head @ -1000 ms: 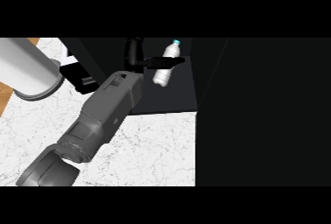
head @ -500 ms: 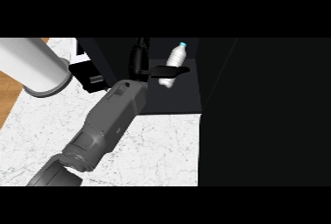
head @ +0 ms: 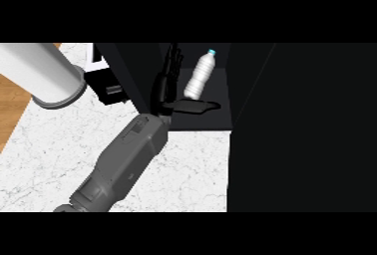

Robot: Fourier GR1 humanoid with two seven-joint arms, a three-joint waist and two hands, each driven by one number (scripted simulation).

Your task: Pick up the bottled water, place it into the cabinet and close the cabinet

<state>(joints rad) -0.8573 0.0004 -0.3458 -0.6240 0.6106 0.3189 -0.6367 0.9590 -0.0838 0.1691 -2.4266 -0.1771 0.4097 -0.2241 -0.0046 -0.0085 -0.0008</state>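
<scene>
Clear plastic water bottle with a blue cap is sitting inside the dark open cabinet. The black left hand is hovering just beside it, fingers straight, thumb spread, gripping nothing.

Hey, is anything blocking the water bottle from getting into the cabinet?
Nothing visible does. The bottled water already shows against the dark interior of the cabinet. The left hand is open just to the bottle's left, with its thumb below the bottle's base. It is not between the bottle and the cabinet.
</scene>
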